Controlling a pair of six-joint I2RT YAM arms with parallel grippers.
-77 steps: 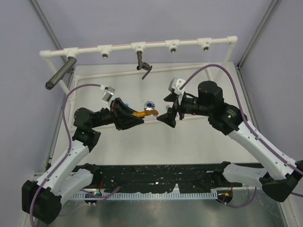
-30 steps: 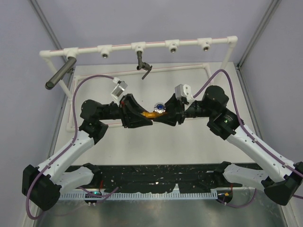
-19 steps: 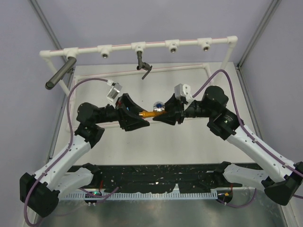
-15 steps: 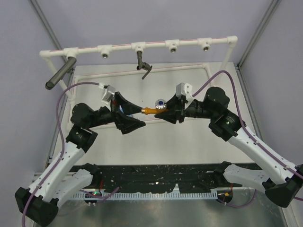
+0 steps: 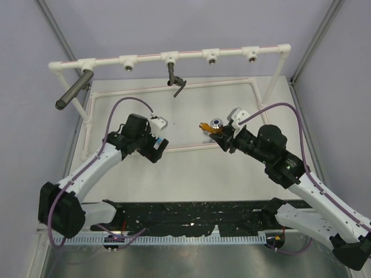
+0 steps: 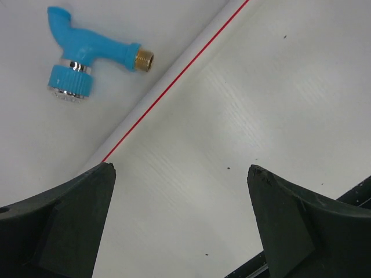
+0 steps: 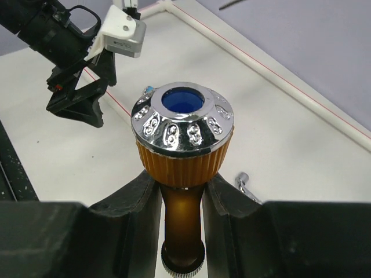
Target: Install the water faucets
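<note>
My right gripper (image 7: 181, 186) is shut on the neck of the orange-gold faucet (image 7: 183, 155), just under its chrome-capped knob. From above, that faucet (image 5: 207, 127) sits at the tip of the right gripper (image 5: 222, 138), over the middle of the table. My left gripper (image 6: 181, 169) is open and holds nothing, hovering over bare table; in the top view it (image 5: 157, 147) is well left of the orange faucet. The blue faucet (image 6: 87, 55) lies on the table beyond a red-striped pipe (image 6: 174, 75). A silver-grey faucet (image 5: 175, 79) hangs from the white pipe rail (image 5: 185, 56).
The rail carries several round sockets, such as the one (image 5: 211, 58) right of the hung faucet. A long dark grey cylinder (image 5: 74, 90) slants off its left end. A low white pipe frame (image 5: 191, 146) edges the work area. A black rack (image 5: 191, 217) lies at the near edge.
My left gripper opened, let go of the orange faucet and drew back to the left. The right gripper took the faucet and carried it right, turning it knob-up.
</note>
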